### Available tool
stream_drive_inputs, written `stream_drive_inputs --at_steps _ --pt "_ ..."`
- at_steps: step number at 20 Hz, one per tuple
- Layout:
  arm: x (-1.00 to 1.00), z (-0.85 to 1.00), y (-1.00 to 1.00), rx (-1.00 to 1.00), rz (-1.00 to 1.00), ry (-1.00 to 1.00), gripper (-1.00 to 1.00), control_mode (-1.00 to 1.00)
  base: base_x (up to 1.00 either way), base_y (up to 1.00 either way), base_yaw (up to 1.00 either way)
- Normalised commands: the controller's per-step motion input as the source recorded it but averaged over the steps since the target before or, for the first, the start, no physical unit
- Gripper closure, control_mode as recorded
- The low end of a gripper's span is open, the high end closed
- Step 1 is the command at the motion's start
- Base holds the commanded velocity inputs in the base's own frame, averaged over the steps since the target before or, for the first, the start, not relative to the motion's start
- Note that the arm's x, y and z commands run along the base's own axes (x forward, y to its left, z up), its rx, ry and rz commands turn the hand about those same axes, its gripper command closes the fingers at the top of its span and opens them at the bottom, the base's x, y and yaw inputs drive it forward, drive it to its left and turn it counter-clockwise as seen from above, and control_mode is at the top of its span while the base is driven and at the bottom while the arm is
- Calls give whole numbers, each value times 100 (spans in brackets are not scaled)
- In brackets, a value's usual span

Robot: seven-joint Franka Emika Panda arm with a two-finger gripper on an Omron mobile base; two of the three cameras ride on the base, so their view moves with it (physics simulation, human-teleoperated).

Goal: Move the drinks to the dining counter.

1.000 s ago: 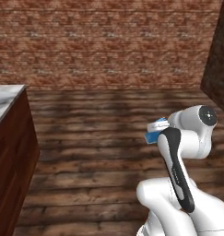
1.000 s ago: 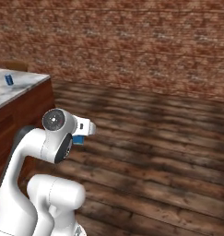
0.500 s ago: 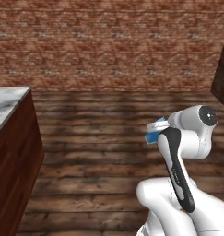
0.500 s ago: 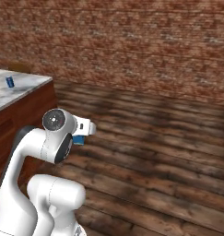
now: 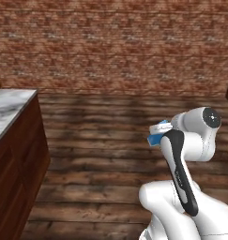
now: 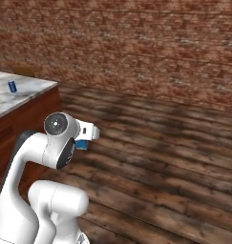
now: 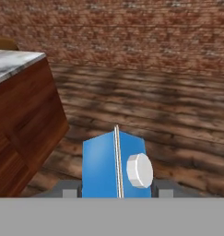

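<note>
- The claw [image 7: 117, 193] is pinching a blue carton [image 7: 114, 166], with 1 grey finger [image 7: 67, 190] pressed against each side of it.
- In the hand view the carton has a white round cap [image 7: 139, 170] on its sloped face and a pale seam running down the middle ridge.
- From the left base view the blue carton [image 5: 156, 139] pokes out just beyond the white wrist, carried in the air above the floor, its pale top edge turned up.
- From the right base view the same carton [image 6: 81, 144] shows as a small blue patch under the white end of the hand.
- The arm is folded close over its own base, with the hand at about the height of the marble top.
- Below and ahead of the carton lies a dark wooden plank floor [image 6: 174, 143], striped with shadow.
- To the left stands a marble worktop [image 6: 22, 93] on a reddish-brown wood base [image 7: 26, 120], well apart from the carton.
- A blue-and-white can [image 6: 12, 86] stands upright on that worktop, near its far side.
- In the left base view a sliver of something blue shows at the picture's left edge on the marble worktop [image 5: 12, 110]; I cannot tell what it is.
- A red brick wall [image 5: 115, 44] closes off the room behind everything.
</note>
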Motion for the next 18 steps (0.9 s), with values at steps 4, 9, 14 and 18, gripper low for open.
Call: stream_drive_inputs --at_steps 4,9,14,18 --pt "0 0 0 0 0 0 100 100 44 13 13" --pt "0 0 0 0 0 0 100 100 41 14 14" --pt "0 0 0 0 0 0 100 100 38 18 16" --pt "0 0 0 0 0 0 100 100 38 19 16"
